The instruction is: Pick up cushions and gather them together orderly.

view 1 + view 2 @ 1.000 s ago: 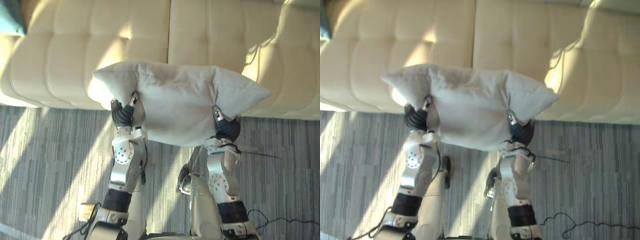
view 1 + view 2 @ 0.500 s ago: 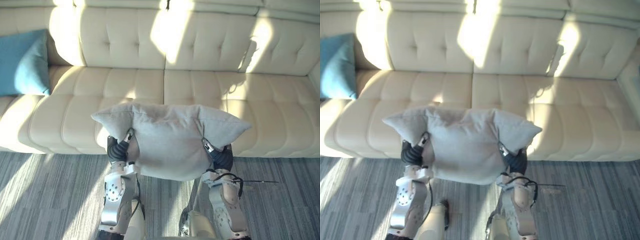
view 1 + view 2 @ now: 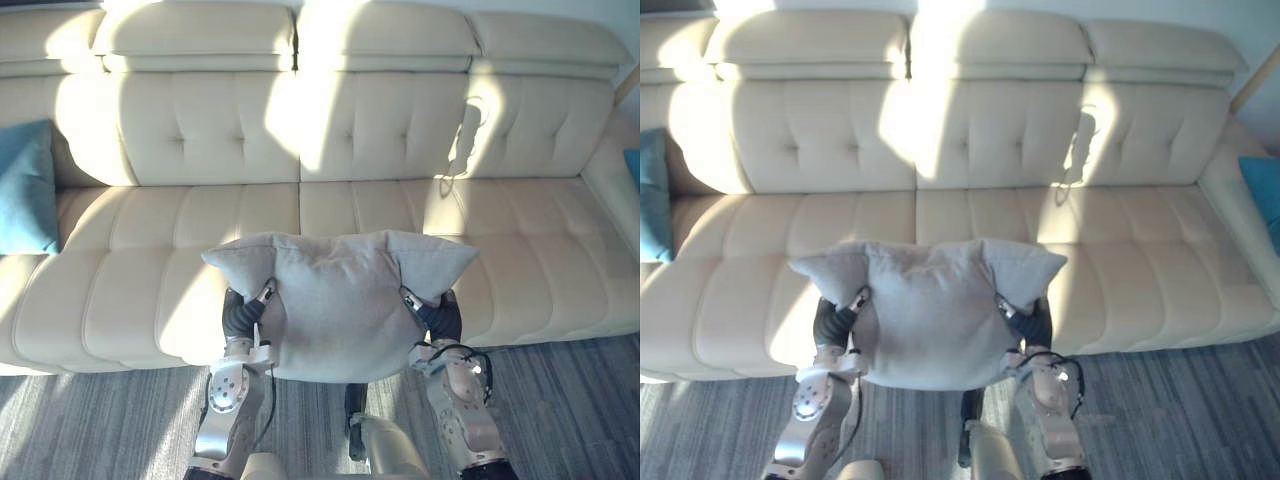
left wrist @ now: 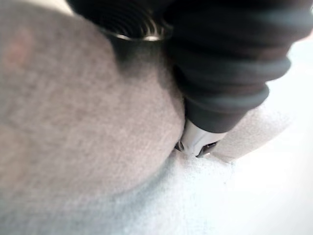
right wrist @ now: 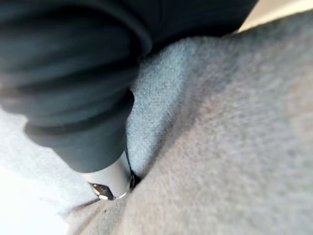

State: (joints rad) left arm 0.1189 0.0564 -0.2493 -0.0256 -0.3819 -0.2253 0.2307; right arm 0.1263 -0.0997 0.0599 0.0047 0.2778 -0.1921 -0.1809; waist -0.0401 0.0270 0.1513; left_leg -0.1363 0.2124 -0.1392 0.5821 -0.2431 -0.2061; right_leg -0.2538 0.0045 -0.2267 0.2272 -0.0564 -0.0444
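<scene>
A grey cushion [image 3: 340,310] hangs in front of me over the front edge of a cream sofa [image 3: 380,130]. My left hand [image 3: 243,318] grips its left side and my right hand [image 3: 442,318] its right side, and the cushion's corners bulge out above both. In the left wrist view a silver finger of my left hand [image 4: 230,73] digs into the grey cloth [image 4: 73,122]. The right wrist view shows the same for my right hand [image 5: 68,88] on the cushion [image 5: 234,147]. A blue cushion [image 3: 25,190] leans at the sofa's left end, and another blue cushion [image 3: 1265,190] sits at its right end.
The sofa's seat stretches wide behind the held cushion, lit by patches of sun. Grey striped carpet [image 3: 90,420] covers the floor in front of it.
The camera has tilted up, so the sofa's back and headrests now show. The grey cushion stays held between both hands, now over the seat's front edge.
</scene>
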